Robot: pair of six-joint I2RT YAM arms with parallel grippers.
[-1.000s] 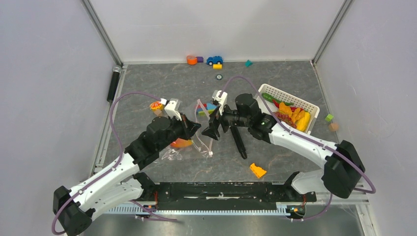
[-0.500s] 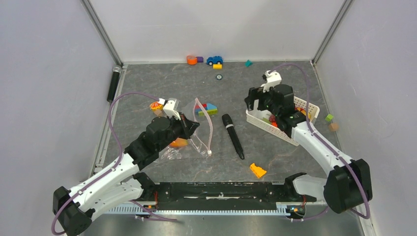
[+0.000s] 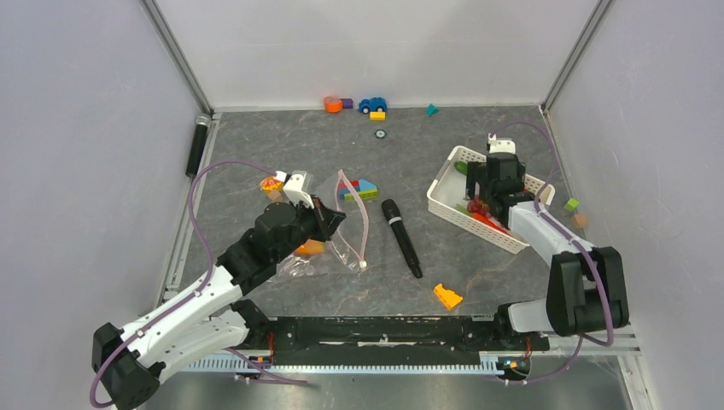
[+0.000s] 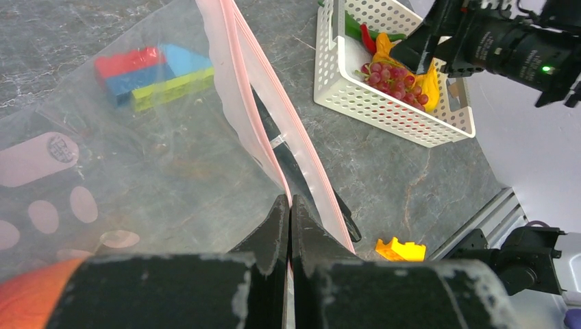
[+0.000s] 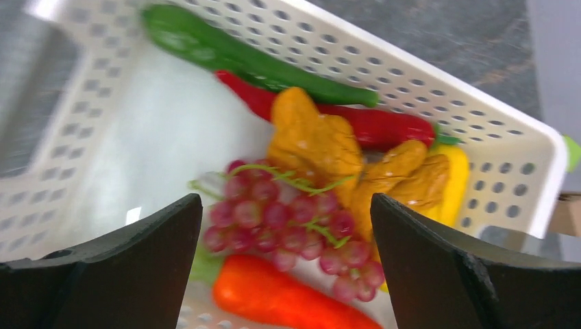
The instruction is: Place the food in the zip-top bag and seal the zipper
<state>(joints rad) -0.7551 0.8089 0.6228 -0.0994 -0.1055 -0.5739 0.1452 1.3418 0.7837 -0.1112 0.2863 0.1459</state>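
- Food (image 5: 315, 144) mostly lay in the basket (image 3: 446, 186) by the tabletop's right edge; one orange piece (image 3: 312, 248) seemed bagged.
- My left gripper (image 4: 288, 223) pinched the bag (image 4: 137, 157), zipper (image 4: 250, 89) unsealed.
- My right gripper (image 5: 284, 205) hung spread above the grapes (image 5: 274, 236).

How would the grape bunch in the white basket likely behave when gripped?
The grape bunch probably slips or shifts: many small round glossy beads, no flat side. Probably light, as a plastic-looking toy. It overlaps the orange carrot, which may move.
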